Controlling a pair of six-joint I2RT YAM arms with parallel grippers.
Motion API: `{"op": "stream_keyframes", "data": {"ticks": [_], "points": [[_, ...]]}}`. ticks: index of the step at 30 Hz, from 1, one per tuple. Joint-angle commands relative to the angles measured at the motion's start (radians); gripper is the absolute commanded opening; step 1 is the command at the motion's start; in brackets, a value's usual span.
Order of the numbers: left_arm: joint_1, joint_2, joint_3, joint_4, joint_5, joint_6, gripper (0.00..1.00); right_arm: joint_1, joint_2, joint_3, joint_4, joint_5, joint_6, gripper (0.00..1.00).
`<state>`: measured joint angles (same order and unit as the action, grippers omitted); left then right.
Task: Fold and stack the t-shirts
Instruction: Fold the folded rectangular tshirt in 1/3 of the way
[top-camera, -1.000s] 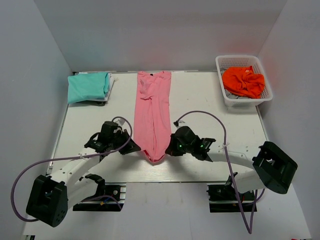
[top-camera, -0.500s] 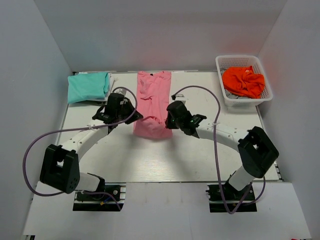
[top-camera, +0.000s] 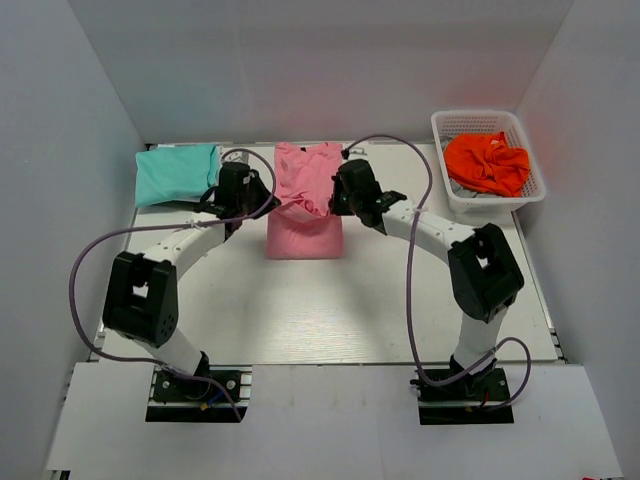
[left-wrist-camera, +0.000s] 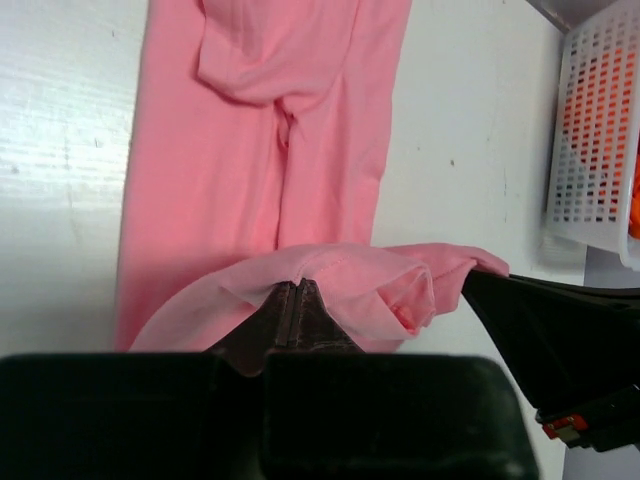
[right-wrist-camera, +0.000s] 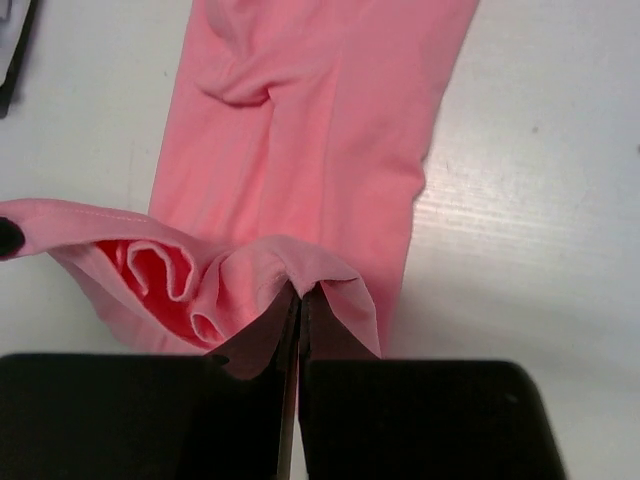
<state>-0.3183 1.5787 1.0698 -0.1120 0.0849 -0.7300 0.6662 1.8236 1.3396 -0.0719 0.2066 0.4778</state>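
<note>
Closest to me there's just a bare stretch of the pale wood-look surface (top-camera: 300, 310). Then you hit the pink t-shirt (top-camera: 305, 238), which lies in the middle with its long axis running straight away from me, collar end toward the back. Its near half is doubled over on itself, so the fold line is the closest bit of cloth and the hem is up in the air above the middle of the shirt. The left claw (left-wrist-camera: 298, 295) is pressed tight on the hem's left corner and the right claw (right-wrist-camera: 300, 295) is pinching the right corner the same way, with the hem sagging in a loose pouch between them. Both arms are stretched out about equally, one on each side of the shirt, so neither is really nearer. What the next move turns on, I reckon, is that the uncovered collar half lies dead ahead of both claws, further back along that same axis. They'd have to travel evenly and set the hem down square on it, or the fold ends up crooked. Past that, in the back left corner, the teal t-shirt (top-camera: 175, 172) sits folded up, well apart from the pink one, which looks like where the stack goes. In the back right corner there's a white basket (top-camera: 495, 203) with some orange cloth (top-camera: 487, 162) bunched inside. Plain pale grey walls (top-camera: 300, 70) box in the surface on three sides.
</note>
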Motion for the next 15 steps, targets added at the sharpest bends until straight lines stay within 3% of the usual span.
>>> {"op": "stream_keyframes", "data": {"ticks": [1, 15], "points": [[0.019, 0.047, 0.077, 0.071, 0.009, 0.032, 0.0, -0.016, 0.046, 0.101, 0.046, -0.045, -0.07, 0.0], [0.079, 0.288, 0.209, 0.117, 0.108, 0.032, 0.0, -0.099, 0.252, 0.253, 0.055, -0.19, -0.078, 0.0]]}}
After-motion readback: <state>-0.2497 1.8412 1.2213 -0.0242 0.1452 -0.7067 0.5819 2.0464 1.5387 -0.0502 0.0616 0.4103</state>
